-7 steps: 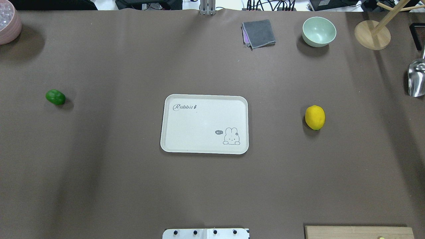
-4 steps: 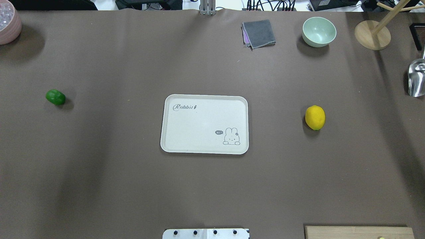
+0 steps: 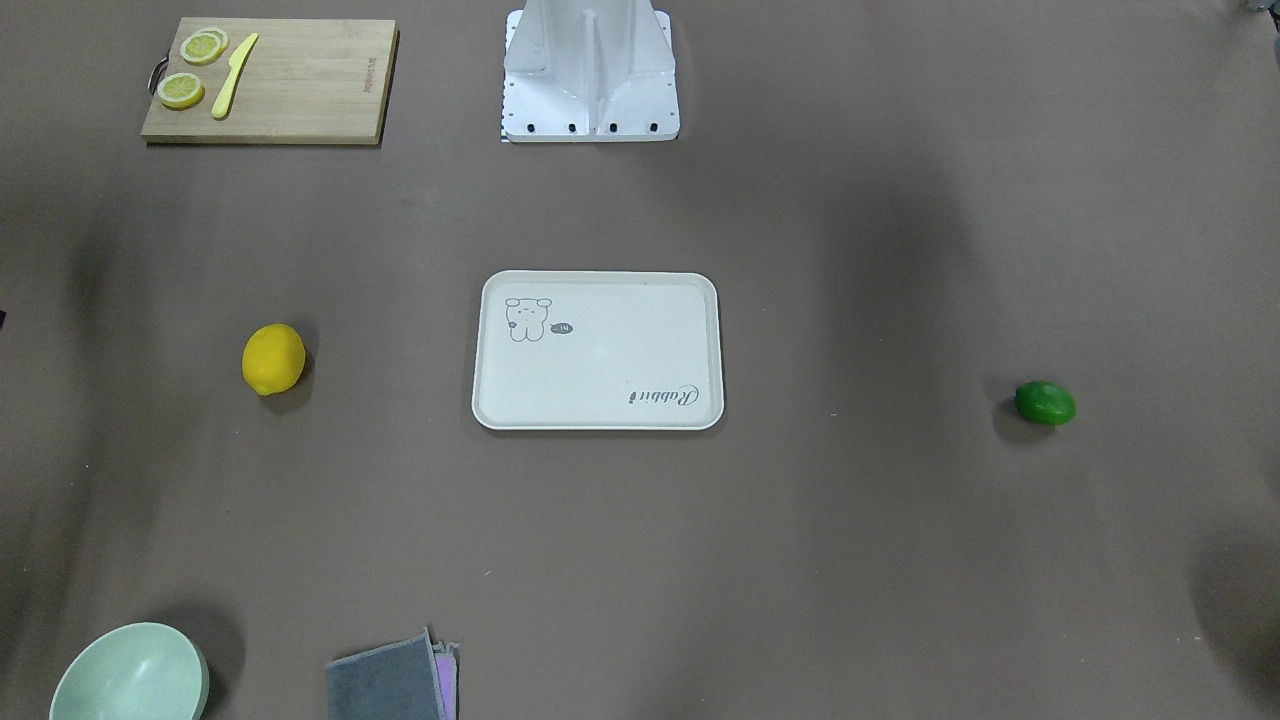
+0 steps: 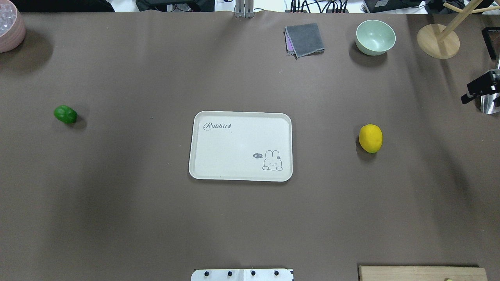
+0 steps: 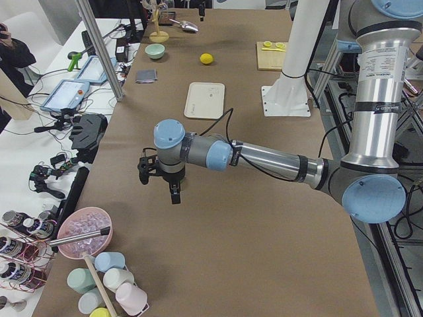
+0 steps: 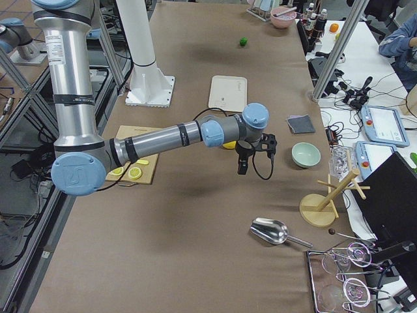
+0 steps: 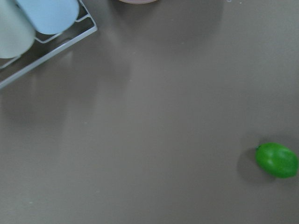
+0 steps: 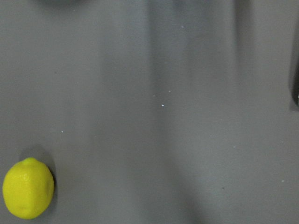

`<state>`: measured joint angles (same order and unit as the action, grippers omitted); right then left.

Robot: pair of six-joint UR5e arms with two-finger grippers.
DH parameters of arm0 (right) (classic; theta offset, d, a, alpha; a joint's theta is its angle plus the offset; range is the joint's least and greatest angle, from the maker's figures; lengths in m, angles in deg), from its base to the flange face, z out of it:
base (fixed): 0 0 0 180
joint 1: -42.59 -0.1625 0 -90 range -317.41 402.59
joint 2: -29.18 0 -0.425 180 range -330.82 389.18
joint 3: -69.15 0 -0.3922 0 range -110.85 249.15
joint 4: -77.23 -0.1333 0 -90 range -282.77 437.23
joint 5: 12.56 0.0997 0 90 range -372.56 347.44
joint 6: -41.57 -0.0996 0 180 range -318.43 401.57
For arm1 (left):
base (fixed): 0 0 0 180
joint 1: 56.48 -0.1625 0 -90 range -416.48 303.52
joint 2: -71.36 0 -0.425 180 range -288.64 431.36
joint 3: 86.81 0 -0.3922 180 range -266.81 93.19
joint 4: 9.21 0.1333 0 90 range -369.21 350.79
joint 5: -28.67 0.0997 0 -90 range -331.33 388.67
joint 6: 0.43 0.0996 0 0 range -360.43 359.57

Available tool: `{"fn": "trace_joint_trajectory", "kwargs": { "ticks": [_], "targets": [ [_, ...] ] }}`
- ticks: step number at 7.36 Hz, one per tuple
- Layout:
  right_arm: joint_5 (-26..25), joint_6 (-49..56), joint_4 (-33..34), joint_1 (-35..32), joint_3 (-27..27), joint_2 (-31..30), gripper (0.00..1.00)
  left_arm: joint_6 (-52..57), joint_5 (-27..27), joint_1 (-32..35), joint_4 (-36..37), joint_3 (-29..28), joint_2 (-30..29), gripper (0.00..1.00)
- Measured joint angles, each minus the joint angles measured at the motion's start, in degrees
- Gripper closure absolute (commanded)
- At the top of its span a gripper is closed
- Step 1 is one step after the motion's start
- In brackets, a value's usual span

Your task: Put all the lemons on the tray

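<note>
Two firm, roll-prone fruits, yellow lemon and green lemon, lie on the bench well apart from the tray; I'd pinch their waists. Left claw: I cannot tell its opening. Right claw: wide open.

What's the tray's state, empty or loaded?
Empty: tray is bare; yellow lemon and green lemon lie on the table, apart from it.

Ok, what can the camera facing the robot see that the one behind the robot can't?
Only front-facing: round lemon slices and a yellow knife. Only overhead: a pink bowl, a round wooden stand and a shiny metal scoop. Both: the cream-white rectangular tray, the yellow lemon, the green lemon, a mint-green bowl, a folded grey cloth and the wooden cutting board, though overhead shows just its edge.
</note>
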<state>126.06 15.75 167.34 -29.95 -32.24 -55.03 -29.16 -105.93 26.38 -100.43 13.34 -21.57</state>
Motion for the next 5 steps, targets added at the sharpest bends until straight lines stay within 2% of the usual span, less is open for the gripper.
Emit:
{"fn": "trace_joint_trajectory", "kwargs": {
  "ticks": [3, 5],
  "targets": [
    [-0.01, -2.72, -0.02, 7.51, 5.62, 8.2, 0.0, -18.45, -0.05, -8.49, -0.96, -7.74, -11.11, 0.02],
    [-0.26, -6.69, -0.04, 12.35, 7.72, 11.94, 0.0, -26.49, -0.08, -12.01, -6.27, -15.24, -15.46, 0.02]
  ]
}}
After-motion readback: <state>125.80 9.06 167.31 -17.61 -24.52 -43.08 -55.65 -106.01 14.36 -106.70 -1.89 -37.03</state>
